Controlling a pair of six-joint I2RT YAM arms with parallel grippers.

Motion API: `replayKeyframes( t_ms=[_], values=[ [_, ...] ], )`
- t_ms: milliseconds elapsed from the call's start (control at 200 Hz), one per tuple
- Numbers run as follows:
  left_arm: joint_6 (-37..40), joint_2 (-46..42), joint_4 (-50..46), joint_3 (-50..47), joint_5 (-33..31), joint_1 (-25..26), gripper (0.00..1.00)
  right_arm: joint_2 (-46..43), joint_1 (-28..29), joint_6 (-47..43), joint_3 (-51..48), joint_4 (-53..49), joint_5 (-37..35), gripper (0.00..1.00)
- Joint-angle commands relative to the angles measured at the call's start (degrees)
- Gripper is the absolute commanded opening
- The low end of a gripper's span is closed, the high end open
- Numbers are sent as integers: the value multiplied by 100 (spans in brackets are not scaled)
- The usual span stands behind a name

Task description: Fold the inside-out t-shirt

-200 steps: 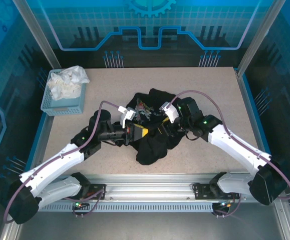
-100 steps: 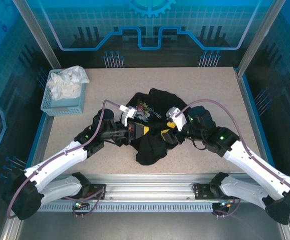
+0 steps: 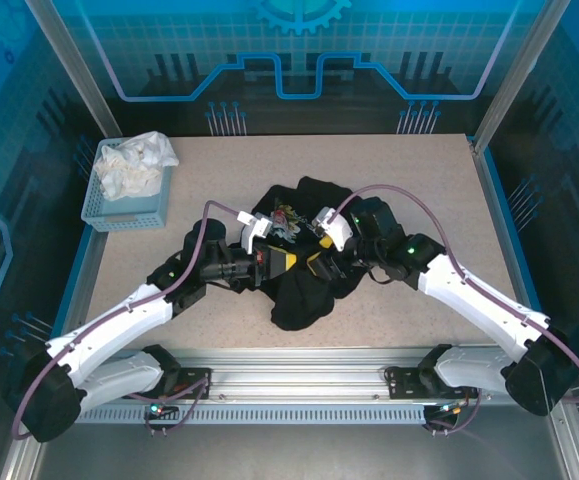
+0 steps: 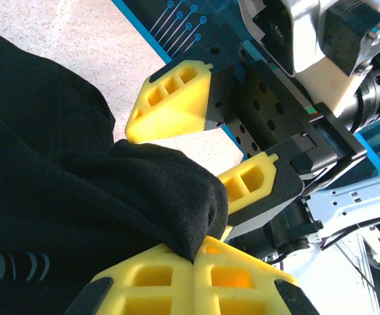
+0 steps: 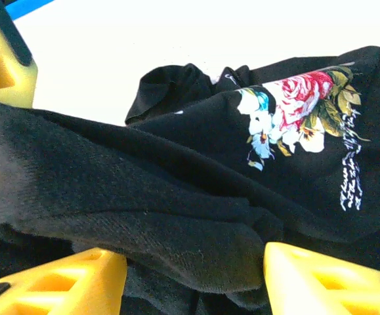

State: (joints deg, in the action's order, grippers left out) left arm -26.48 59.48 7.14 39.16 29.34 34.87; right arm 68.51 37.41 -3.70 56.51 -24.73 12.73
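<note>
Clamping a fold of the inside-out t-shirt (image 3: 304,295), the left gripper (image 4: 199,252) has its fingers together. The right gripper (image 5: 196,272), at 3 o'clock of it, straddles that fold with fingers apart. The shirt lies crumpled mid-table (image 3: 419,170), printed graphic toward 12 o'clock.

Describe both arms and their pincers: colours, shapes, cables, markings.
Left arm and right arm: white shells, black joints with small green lights, a mauve cable looping along each. Left pincer and right pincer: black bodies, wedge-shaped yellow fingers with hollow cells.
</note>
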Motion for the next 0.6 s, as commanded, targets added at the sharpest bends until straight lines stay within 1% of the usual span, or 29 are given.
replayKeyframes(
  t_ms=[0,150,300,325,345,410,475,535,595],
  values=[
    [226,-113,34,-34,1,-23,0,3,-148,-123,154,30,327,56],
    [252,-123,33,-38,22,-18,0,-2,-201,-239,113,60,348,55],
    [354,-113,15,-40,72,-24,0,383,-197,-285,183,382,575,54],
    [394,-106,-20,-40,66,-16,0,461,-197,-263,211,457,650,53],
    [433,-105,-59,-32,60,-19,0,537,-199,-247,257,495,720,49],
    [599,-120,-261,16,-79,-16,0,688,-207,-141,405,498,1169,27],
    [753,-177,-510,63,-551,-28,0,674,-234,-2,482,390,1581,10],
    [873,-209,-820,127,-1452,-25,0,522,-342,310,420,387,2065,1],
    [888,-147,-1142,224,-2641,-31,0,385,-506,806,224,669,2900,0]
  ],
)
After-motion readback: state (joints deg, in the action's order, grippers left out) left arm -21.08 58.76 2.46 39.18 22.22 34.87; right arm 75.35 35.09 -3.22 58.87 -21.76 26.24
